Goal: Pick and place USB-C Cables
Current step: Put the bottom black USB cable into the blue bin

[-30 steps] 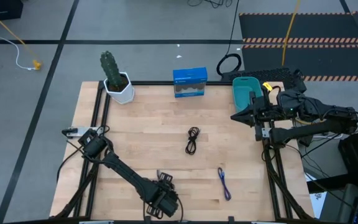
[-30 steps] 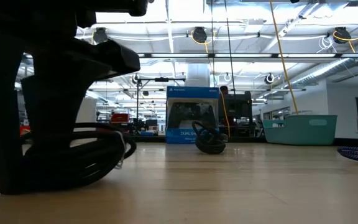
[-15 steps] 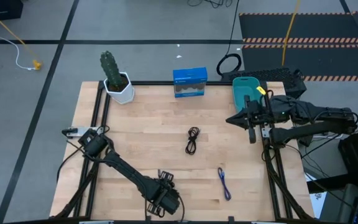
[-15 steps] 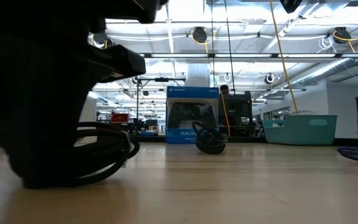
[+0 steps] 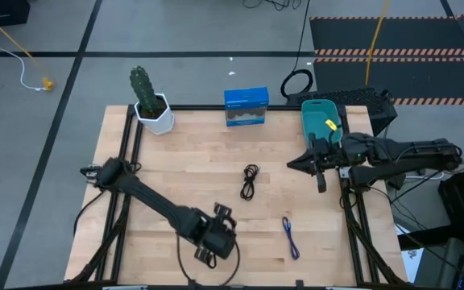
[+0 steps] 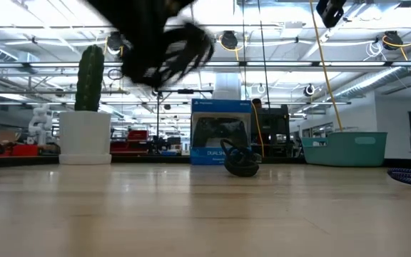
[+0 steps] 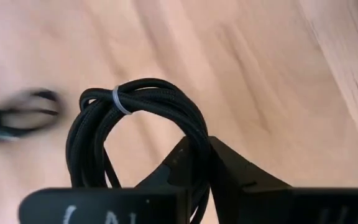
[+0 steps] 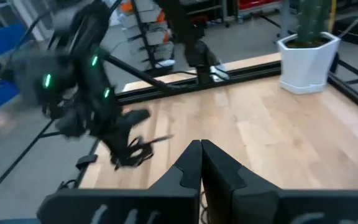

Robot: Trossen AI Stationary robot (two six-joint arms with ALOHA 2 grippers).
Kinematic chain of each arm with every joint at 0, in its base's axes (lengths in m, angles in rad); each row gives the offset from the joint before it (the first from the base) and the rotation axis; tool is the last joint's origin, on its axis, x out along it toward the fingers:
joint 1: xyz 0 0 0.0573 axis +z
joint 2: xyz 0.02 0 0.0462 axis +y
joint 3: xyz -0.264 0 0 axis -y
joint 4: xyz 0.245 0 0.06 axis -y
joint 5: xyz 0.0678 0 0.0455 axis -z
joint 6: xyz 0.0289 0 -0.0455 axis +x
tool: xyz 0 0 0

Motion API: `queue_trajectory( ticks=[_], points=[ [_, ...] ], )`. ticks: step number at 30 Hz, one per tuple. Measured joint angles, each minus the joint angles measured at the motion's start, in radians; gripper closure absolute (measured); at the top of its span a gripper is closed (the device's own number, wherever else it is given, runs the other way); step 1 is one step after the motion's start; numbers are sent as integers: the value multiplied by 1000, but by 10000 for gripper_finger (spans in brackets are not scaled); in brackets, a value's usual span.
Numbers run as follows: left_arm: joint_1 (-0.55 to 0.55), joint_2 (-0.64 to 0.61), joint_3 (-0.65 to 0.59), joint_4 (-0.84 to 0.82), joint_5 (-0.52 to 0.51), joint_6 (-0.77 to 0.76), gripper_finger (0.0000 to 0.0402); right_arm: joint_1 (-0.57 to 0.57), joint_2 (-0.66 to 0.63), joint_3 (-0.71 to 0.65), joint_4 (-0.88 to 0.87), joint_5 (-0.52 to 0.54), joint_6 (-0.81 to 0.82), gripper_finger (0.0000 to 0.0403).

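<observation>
Above the table, left gripper (image 7: 194, 180) jaws clamp a black cable (image 7: 135, 124).

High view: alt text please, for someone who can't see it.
Left claw holds a black cable above the table's near edge; right claw hangs beside the teal bin. Another black cable and a blue cable lie on the wood.

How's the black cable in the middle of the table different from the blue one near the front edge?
The black cable is dark and folded into a looped bundle; the blue cable is blue-purple and lies as a straighter, narrow strip. The black one sits mid-table, the blue one nearer the front edge. Both are thin, short, and lie untouched on the wood.
</observation>
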Motion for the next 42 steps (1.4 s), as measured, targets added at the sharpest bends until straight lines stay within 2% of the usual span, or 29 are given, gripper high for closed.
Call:
queue_trajectory(
  ticks=[6,14,17,20,24,28,31,35,42],
  points=[
    [66,-155,2,3,-79,125,367,42,0,-57,77,2,17,403],
    [116,-333,-2,-3,-210,203,368,82,1,-170,221,8,26,403],
    [131,-396,-33,3,-222,203,368,94,0,-233,331,7,30,403],
    [137,-466,-126,59,-226,186,368,103,0,-296,436,7,29,403],
    [137,-580,-353,264,-226,190,368,103,0,-364,575,36,3,403],
    [154,-682,-595,631,-213,258,368,103,0,-392,644,102,-31,403],
    [184,-718,-743,854,-152,306,368,103,9,-396,651,162,-34,403],
    [226,-717,-870,1096,-60,337,368,102,40,-396,677,192,-34,403],
    [289,-678,-986,1463,101,332,369,102,144,-396,834,192,-106,403]
  ],
)
